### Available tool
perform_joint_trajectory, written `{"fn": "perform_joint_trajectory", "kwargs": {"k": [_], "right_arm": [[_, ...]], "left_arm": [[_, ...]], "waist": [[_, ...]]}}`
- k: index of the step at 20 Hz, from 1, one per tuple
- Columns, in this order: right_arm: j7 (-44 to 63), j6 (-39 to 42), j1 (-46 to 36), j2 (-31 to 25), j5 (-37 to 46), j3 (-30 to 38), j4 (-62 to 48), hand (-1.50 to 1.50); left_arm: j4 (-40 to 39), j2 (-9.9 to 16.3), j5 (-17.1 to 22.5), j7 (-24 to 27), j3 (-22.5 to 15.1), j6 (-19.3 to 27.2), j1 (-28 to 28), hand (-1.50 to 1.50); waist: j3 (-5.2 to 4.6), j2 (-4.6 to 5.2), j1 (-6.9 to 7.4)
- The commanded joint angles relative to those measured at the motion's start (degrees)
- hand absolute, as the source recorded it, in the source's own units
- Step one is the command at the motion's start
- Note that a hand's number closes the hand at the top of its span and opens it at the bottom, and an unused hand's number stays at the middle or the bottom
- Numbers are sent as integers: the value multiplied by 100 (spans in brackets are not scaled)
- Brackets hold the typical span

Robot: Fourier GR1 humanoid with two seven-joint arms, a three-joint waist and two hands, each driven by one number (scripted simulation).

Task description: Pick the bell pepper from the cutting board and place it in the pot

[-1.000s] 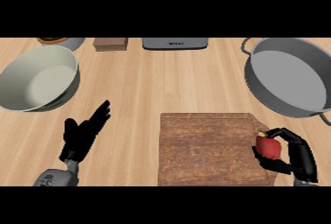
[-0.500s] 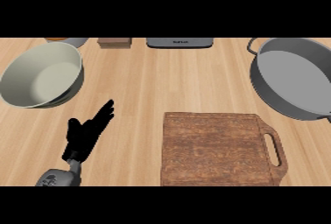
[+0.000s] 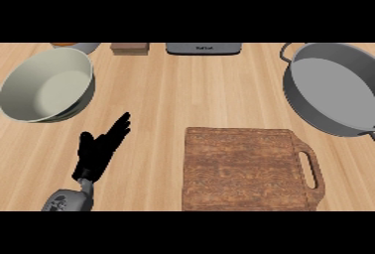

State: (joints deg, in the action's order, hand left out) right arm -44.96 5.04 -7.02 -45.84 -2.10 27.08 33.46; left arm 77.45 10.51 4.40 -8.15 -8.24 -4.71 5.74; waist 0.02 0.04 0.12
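Wooden counter: cutting board bare, pot at far right.
L hand rests open at lower left, fingers straight; I can't see the R hand or the bell pepper anywhere.

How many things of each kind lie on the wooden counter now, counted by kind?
Grey metal pot: 1
Pale round bowl: 1
Brown wooden cutting board: 1
Small brown wooden block: 1
Dark grey flat device: 1
Partly hidden grey thing at top left: 1
Total: 6
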Motion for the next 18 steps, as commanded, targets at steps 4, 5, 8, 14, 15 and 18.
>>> {"fn": "perform_joint_trajectory", "kwargs": {"k": [4, 5, 8, 14, 15, 18], "right_arm": [[1134, -757, -393, -83, 359, -342, 929, 150], [1555, -586, -149, -276, 310, -362, 1430, 150], [2218, -582, -843, -575, 514, -529, 1418, 150], [3302, -416, -1862, -740, 1188, -1292, 1473, 150], [3631, -601, -2022, -618, 1386, -1469, 1530, 150], [3796, -568, -2695, -566, 1817, -1778, 880, 150]], "left_arm": [[199, 9, 20, -166, 92, -138, -50, 0], [670, -21, -78, -175, -92, -21, -530, 0], [-129, -67, -54, 161, 191, -80, 9, 0], [502, -356, -295, -497, -184, 206, -15, 0], [353, -27, -120, -282, 46, -170, -11, 0], [441, 111, 2, -155, 162, -364, -176, 0]], "waist": [[-8, -10, -3], [-14, -33, -16], [-10, -4, 8], [-3, 3, 119], [-6, 8, 116], [-1, 29, 207]]}}
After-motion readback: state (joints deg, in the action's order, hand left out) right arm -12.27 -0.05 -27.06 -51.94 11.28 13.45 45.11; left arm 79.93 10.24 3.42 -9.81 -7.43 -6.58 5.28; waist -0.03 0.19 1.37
